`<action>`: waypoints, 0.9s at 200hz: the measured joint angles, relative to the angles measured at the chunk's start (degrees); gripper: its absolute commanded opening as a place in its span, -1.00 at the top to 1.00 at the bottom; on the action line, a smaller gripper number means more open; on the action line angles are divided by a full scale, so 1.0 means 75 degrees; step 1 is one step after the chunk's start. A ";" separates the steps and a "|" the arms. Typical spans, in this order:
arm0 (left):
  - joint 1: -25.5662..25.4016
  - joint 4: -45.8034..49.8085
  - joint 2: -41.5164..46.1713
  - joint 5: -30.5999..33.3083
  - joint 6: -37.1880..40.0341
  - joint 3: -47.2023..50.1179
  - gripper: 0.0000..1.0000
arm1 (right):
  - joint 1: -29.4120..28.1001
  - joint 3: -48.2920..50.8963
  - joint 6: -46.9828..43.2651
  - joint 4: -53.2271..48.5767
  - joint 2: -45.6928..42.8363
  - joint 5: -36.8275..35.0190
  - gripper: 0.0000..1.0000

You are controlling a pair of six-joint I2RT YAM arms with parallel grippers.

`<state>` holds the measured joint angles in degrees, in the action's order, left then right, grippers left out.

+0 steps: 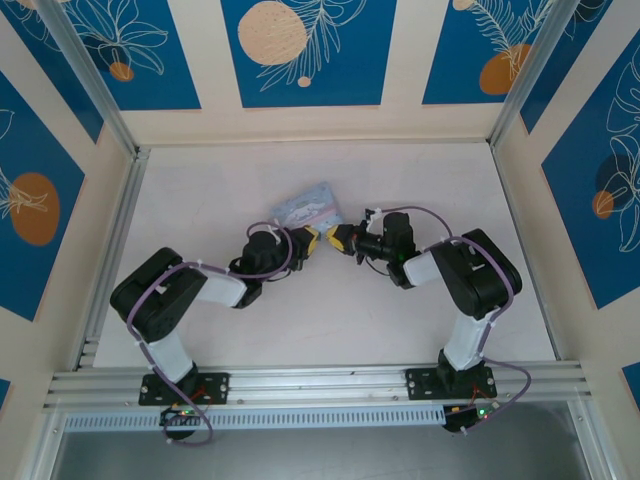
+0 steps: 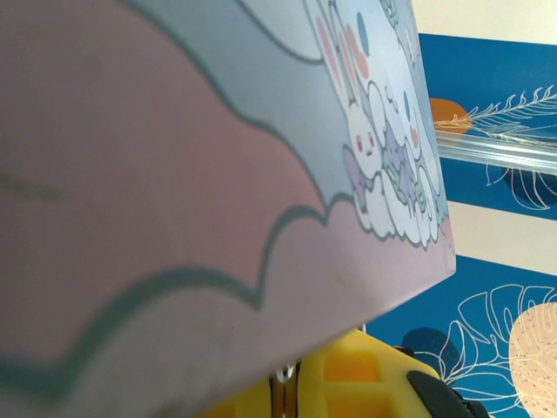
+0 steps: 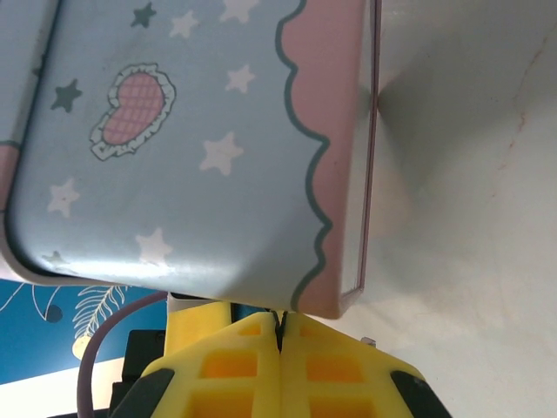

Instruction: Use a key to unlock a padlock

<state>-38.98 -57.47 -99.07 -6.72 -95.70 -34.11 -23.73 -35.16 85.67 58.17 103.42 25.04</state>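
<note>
The padlock and the key are too small to pick out here, and we cannot tell where they lie. In the left wrist view a thin glinting sliver (image 2: 282, 387) sits in the slit between the yellow fingers (image 2: 357, 379); we cannot say what it is. The light-blue tin (image 1: 308, 208) looms over both wrist cameras. The frame cuts off its sides, and its bulk hides much of what lies behind it.

We see the tin above the white table (image 1: 400, 320), with bare tabletop to its left, to its right and beyond it. The blue-and-cream wall panels (image 1: 300, 50) stand well apart from it. Just on the near side of the tin the two yellow tips meet, almost touching each other.

The left gripper (image 1: 311, 240) has its jaws drawn nearly together. The right gripper (image 1: 335, 237) has its jaws pressed flat, pad against pad, with only a hairline seam between them. The left arm folds its elbow out to the left of the tin and reaches back in. The right arm mirrors it from the tin's right, and purple cables (image 1: 440, 215) loop over both forearms.
</note>
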 measured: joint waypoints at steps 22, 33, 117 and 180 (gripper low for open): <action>0.0000 0.0003 0.0000 0.0000 0.0000 0.0003 1.00 | 0.0000 0.0000 -0.0090 -0.0047 0.0000 0.0006 1.00; 0.0000 0.0000 0.0000 -0.0003 0.0000 0.0015 1.00 | 0.0012 -0.0006 -0.0280 -0.0096 0.0000 0.0041 1.00; -0.0003 0.0003 0.0000 -0.0160 -0.0003 0.0035 1.00 | 0.0271 -0.0326 -0.2090 -0.0810 0.0000 0.0845 1.00; 0.0020 -0.0026 0.0000 0.0160 0.0000 0.0035 1.00 | 0.0023 -0.0358 -0.0207 0.0557 0.0600 0.0469 1.00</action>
<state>-38.83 -57.67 -99.07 -5.52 -95.70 -33.85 -23.55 -37.85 84.12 62.35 107.92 28.56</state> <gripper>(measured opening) 0.090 0.054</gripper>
